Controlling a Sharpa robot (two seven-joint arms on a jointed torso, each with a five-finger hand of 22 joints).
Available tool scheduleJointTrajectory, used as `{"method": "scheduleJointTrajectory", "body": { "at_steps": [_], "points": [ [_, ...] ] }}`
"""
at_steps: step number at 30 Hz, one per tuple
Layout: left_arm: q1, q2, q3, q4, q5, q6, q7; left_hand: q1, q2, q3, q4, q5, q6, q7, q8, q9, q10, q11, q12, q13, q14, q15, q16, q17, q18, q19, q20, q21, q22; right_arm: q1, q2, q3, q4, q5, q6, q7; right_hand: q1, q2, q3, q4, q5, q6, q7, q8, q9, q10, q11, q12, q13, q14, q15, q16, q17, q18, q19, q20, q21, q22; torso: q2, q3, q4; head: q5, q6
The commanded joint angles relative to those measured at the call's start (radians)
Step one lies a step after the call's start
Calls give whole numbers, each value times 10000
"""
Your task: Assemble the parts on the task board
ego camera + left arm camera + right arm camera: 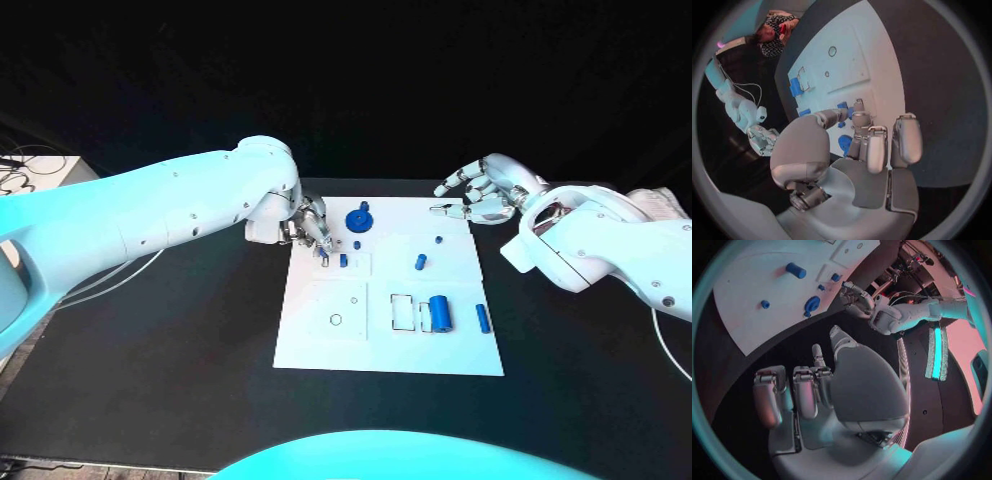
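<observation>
Overhead, you see the board point(387, 340) mid-table, parts scattered on it: a disc point(358, 219), a cylinder point(441, 314) and a peg point(420, 262). Your left hand point(309, 232) reaches down at the board's far left corner; whether it pinches anything you cannot tell. Your right hand point(483, 192) hovers spread off the far right corner, holding nothing. From your left wrist, fingertips point(858, 106) meet small blue pieces point(842, 105). From your right wrist, fingers point(802, 390) sit apart over dark table point(748, 390).
</observation>
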Motion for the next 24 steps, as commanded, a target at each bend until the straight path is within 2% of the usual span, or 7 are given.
{"method": "scheduleJointTrajectory", "body": {
  "at_steps": [1,14,19,24],
  "points": [
    [13,129,-34,-167,344,384,-34,81,10,2029,-2087,38,65,-28,5,-1,-6,-47,-15,-44,1025,-64,34,2634,-108,45,2,22,275,-5,13,1,13,-51,128,99,89,25,36,16,35,-31,-34,64,-9,499,38,-14,2145,1023,39,30,2555,-46,1005,31,-18,2577,0,-5,-8,17,-7],
    [-9,449,-108,-648,578,361,-39,128,46,1962,-2046,-50,44,-11,-44,-18,-55,-34,-94,-178,1025,-59,34,2634,-104,23,1,5,256,-5,34,1,13,-53,124,107,89,25,36,16,35,-31,-34,64,-9,499,38,-14,2145,1023,39,30,2555,-46,1005,31,-18,2577,20,-12,-14,37,7],
    [-20,518,-192,-770,636,505,-53,145,37,1954,-2056,-44,42,-12,-49,-18,-44,-34,-79,-153,1025,-58,34,2634,-113,49,1,26,289,-5,32,1,17,-53,124,103,89,25,36,16,35,-31,-34,64,-9,499,38,-14,2145,1023,39,30,2555,-46,1005,31,-18,2577,10,-1,-8,30,-26],
    [-40,532,-248,-841,686,599,-64,170,18,1943,-2075,-29,43,-13,-55,-18,-48,-36,-86,-166,1025,-58,34,2634,-114,51,1,29,293,-5,30,1,19,-53,123,105,89,25,36,16,35,-31,-34,64,-9,499,38,-14,2145,1023,39,30,2555,-46,1005,31,-18,2577,8,-9,-7,21,-30]
  ]
}}
